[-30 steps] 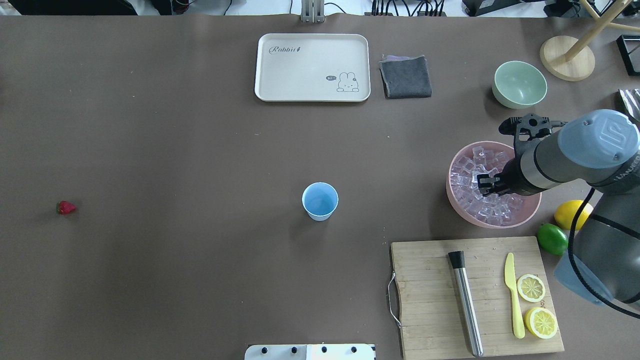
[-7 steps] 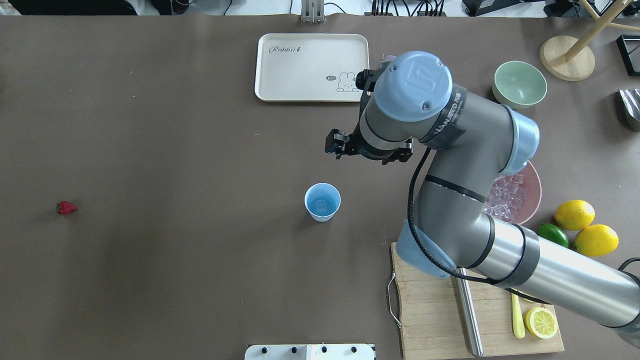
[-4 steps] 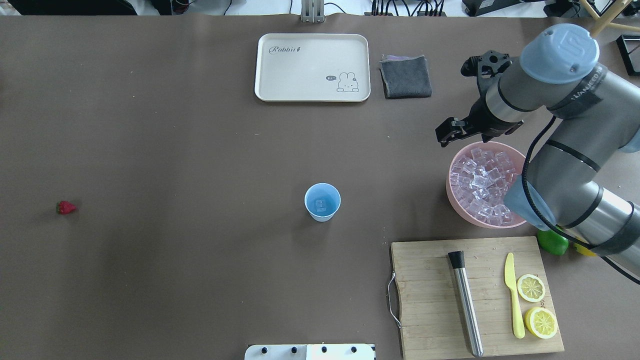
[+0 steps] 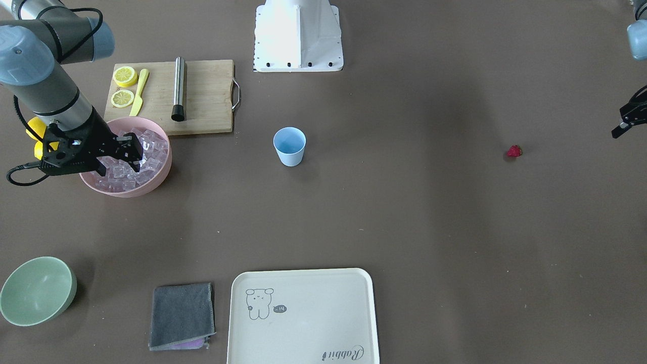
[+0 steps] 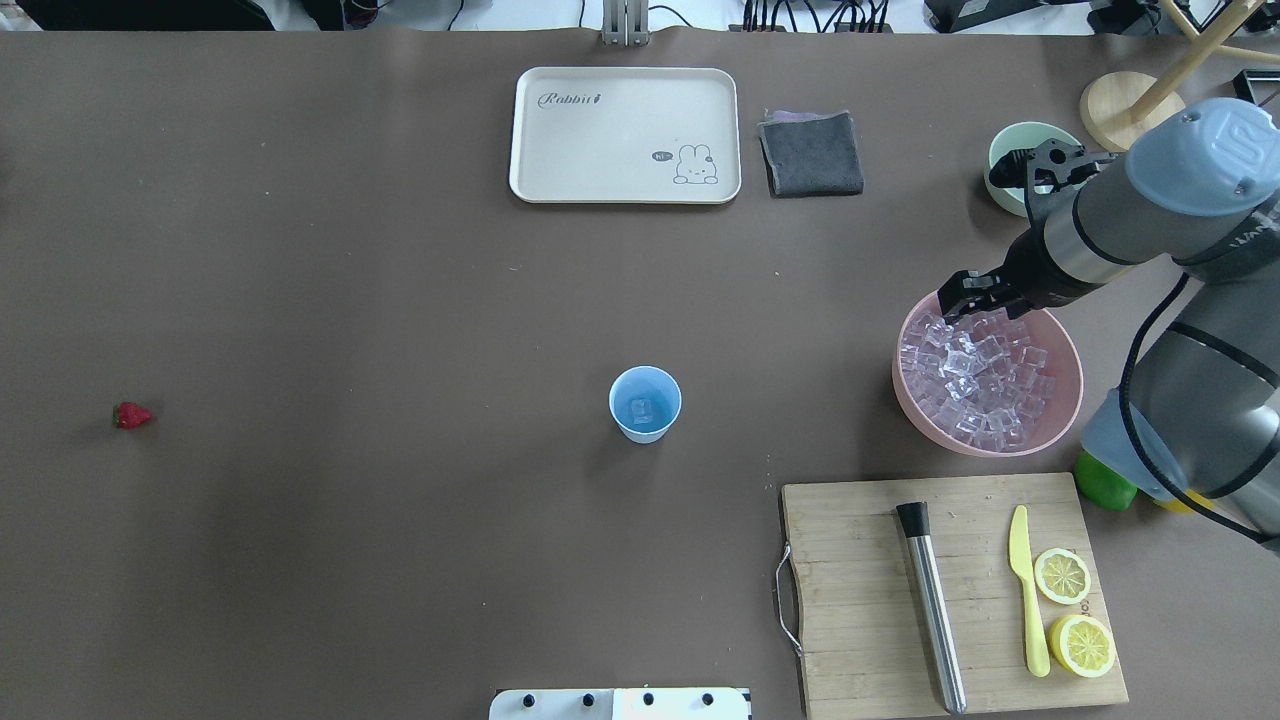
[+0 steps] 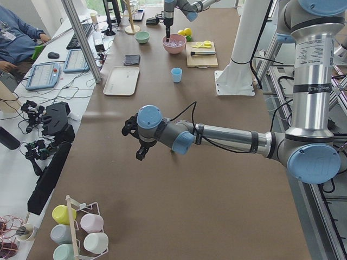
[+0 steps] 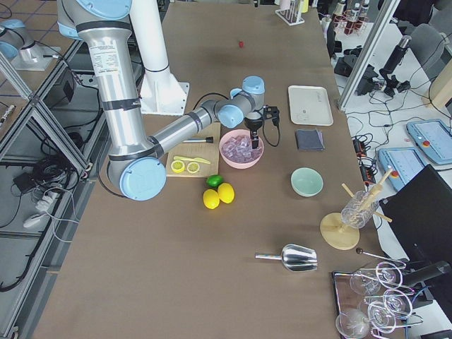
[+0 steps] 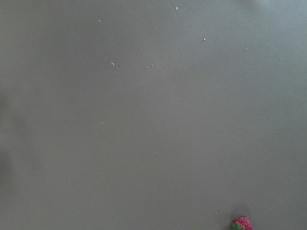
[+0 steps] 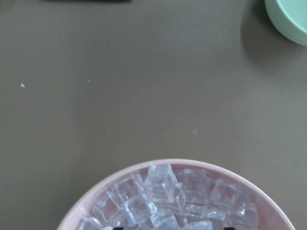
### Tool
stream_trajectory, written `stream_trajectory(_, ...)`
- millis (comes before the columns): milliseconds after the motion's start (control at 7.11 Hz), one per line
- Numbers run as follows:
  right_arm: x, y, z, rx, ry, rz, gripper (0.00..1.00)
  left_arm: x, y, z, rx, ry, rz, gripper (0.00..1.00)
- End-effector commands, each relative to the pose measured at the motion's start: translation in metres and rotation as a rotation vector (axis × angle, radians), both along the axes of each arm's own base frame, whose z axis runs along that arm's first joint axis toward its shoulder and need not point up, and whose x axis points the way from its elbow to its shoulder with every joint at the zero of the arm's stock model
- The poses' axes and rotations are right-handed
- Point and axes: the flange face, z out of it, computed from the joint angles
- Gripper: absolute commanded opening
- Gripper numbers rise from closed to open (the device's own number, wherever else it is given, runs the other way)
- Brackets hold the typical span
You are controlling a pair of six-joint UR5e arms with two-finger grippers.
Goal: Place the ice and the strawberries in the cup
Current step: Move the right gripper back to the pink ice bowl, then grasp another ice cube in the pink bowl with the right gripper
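Note:
The light-blue cup (image 5: 645, 403) stands upright mid-table with one ice cube (image 5: 641, 408) inside; it also shows in the front view (image 4: 289, 146). More ice (image 5: 975, 375) fills the pink bowl (image 5: 900, 390). My right gripper (image 5: 975, 300) is open and empty, low over the bowl's far-left part, fingertips above the ice (image 9: 163, 191). The tiny red strawberry (image 5: 132, 414) lies alone far left, at the bottom edge of the left wrist view (image 8: 241, 223). My left gripper (image 4: 622, 126) hangs near it at the front view's edge; I cannot tell if it is open.
A cream tray (image 5: 625, 135) and a grey cloth (image 5: 811, 152) lie at the back. A pale green bowl (image 5: 1005, 170) is behind the right wrist. A cutting board (image 5: 860, 600) holds a steel muddler (image 5: 932, 605), a yellow knife (image 5: 1028, 590) and lemon halves. A lime (image 5: 1100, 487) sits beside it.
Four seconds ago the cup was empty and the right gripper was in the pink bowl. Then it hovered beyond the cup, a cube inside. It has since swung back to the bowl.

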Motion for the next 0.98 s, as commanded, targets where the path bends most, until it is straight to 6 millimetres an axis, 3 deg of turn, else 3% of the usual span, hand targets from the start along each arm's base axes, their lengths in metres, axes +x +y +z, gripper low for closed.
stream_trajectory(0, 0.000, 0.029, 0.010, -0.023, -0.005, 0.005, 0.70, 0.000, 0.000, 0.000, 0.000, 0.001, 0.001, 0.99)
stream_trajectory(422, -0.049, 0.041, -0.012, -0.025, -0.021, 0.017, 0.63, 0.000, 0.001, 0.000, -0.001, 0.001, 0.001, 0.99)
stream_trajectory(843, -0.047, 0.040, -0.001, -0.020, -0.003, 0.010, 0.62, 0.001, 0.001, 0.001, -0.003, 0.001, 0.002, 0.99)
